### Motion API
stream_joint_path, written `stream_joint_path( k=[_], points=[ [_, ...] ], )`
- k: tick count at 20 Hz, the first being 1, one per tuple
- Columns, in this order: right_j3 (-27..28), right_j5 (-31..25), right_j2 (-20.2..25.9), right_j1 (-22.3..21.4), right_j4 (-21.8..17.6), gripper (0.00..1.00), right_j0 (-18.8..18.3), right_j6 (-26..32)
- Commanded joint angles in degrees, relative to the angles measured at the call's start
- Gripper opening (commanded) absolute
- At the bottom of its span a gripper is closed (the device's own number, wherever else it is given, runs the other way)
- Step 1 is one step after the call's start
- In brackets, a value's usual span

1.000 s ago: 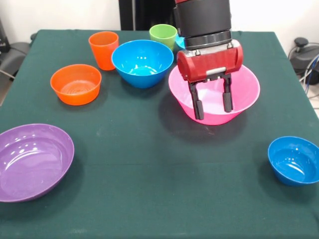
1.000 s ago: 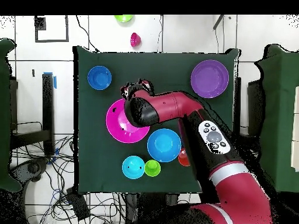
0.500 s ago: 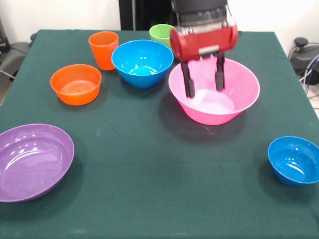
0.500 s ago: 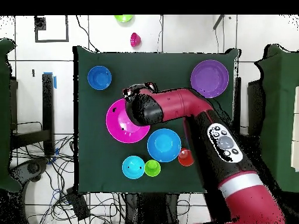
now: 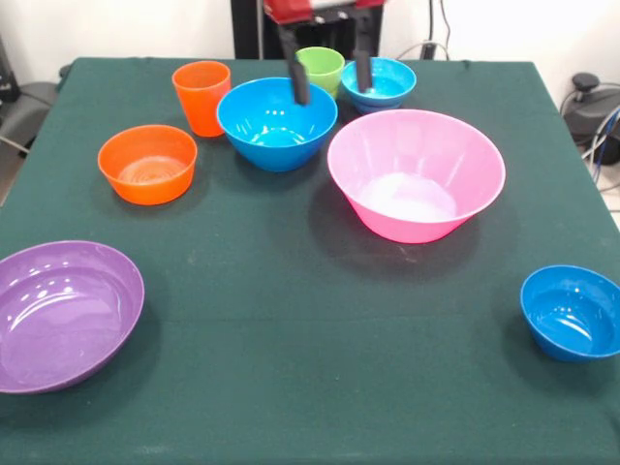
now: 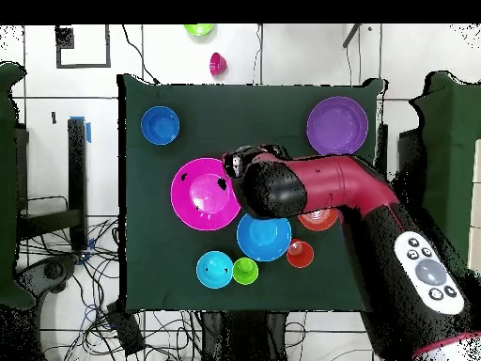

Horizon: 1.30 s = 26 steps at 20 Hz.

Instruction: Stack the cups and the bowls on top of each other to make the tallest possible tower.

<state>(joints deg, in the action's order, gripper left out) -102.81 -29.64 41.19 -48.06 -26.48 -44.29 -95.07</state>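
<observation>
All the bowls look like shiny moulded plastic: the pink bowl [image 5: 417, 174], the purple bowl [image 5: 66, 315], the medium blue bowl [image 5: 277, 122] and the small dark blue bowl [image 5: 572, 312] all throw back bright glare spots off their smooth insides. The orange bowl [image 5: 147, 163], the orange cup [image 5: 201, 97] and the lime green cup [image 5: 319, 68] are the same sort of plastic, just a bit less mirror-like. The surface [image 5: 310, 329] is covered in a matt dark green cloth with a faintly fuzzy look and no shine, while the arm [image 6: 329, 188] has a smooth, glossy red shell.
</observation>
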Motion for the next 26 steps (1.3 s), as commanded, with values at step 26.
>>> stream_joint_path(
  k=[26],
  points=[
    [-0.39,-3.57,-13.66,7.81,-18.06,1.0,13.83,-5.67]
  ],
)
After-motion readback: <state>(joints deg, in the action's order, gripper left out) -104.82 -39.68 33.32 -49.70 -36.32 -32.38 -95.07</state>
